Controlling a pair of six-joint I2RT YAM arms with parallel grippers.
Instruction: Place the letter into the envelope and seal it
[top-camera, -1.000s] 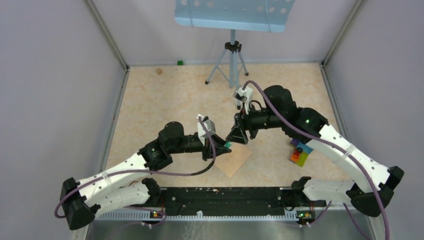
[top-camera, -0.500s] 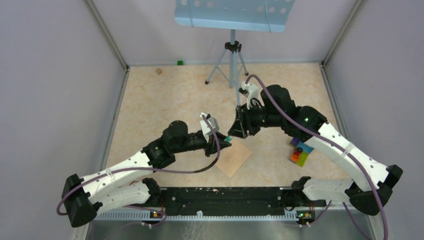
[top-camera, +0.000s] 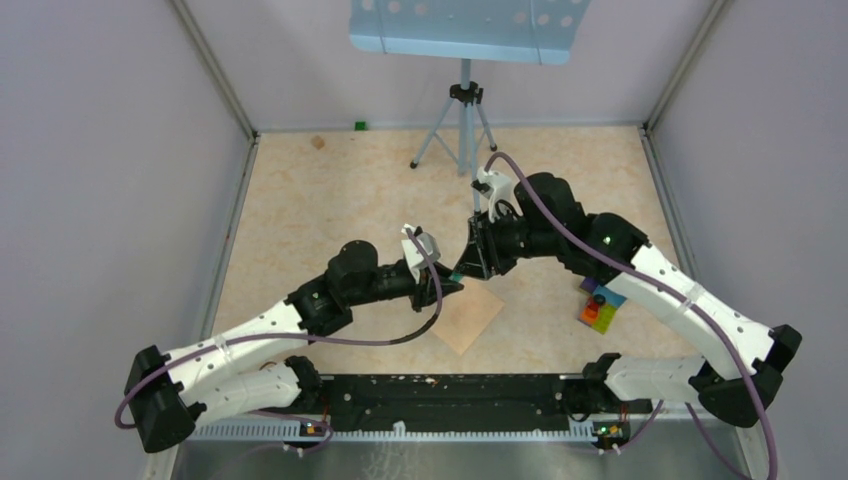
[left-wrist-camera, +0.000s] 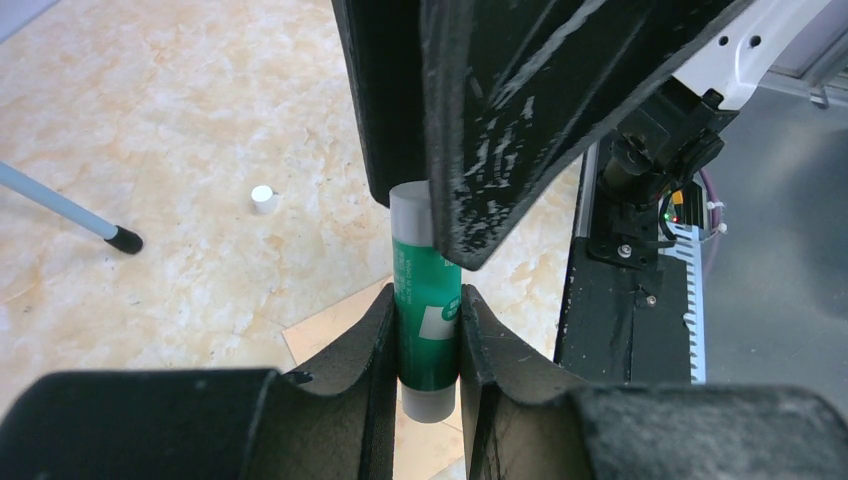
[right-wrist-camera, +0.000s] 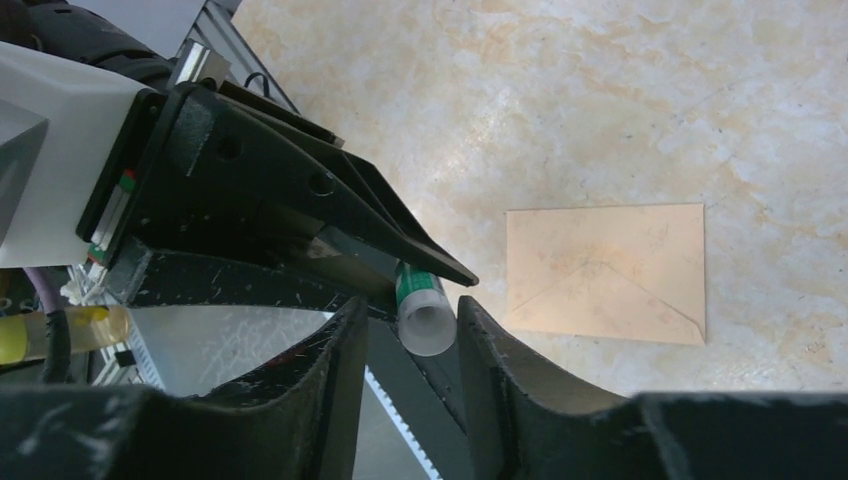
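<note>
A green glue stick (left-wrist-camera: 425, 310) with white ends is pinched upright between my left gripper's (left-wrist-camera: 425, 295) jaws, above the table. My right gripper (right-wrist-camera: 410, 303) is open. Its jaws straddle the stick's far white end (right-wrist-camera: 428, 325), with a gap on one side. In the top view the two grippers, left (top-camera: 448, 289) and right (top-camera: 463, 271), meet tip to tip over the table's middle. The tan envelope (top-camera: 468, 317) lies flat just below them, its flap lying down (right-wrist-camera: 605, 272). The letter is out of view.
A small white cap (left-wrist-camera: 262, 199) lies on the table beyond the envelope. A tripod stand (top-camera: 463, 120) rises at the back. A coloured block toy (top-camera: 600, 305) sits under the right arm. A black rail (top-camera: 450, 390) runs along the near edge.
My right gripper's jaws have narrowed around the stick's end and the arm has shifted slightly left. The left arm swung a little, still gripping the glue stick.
</note>
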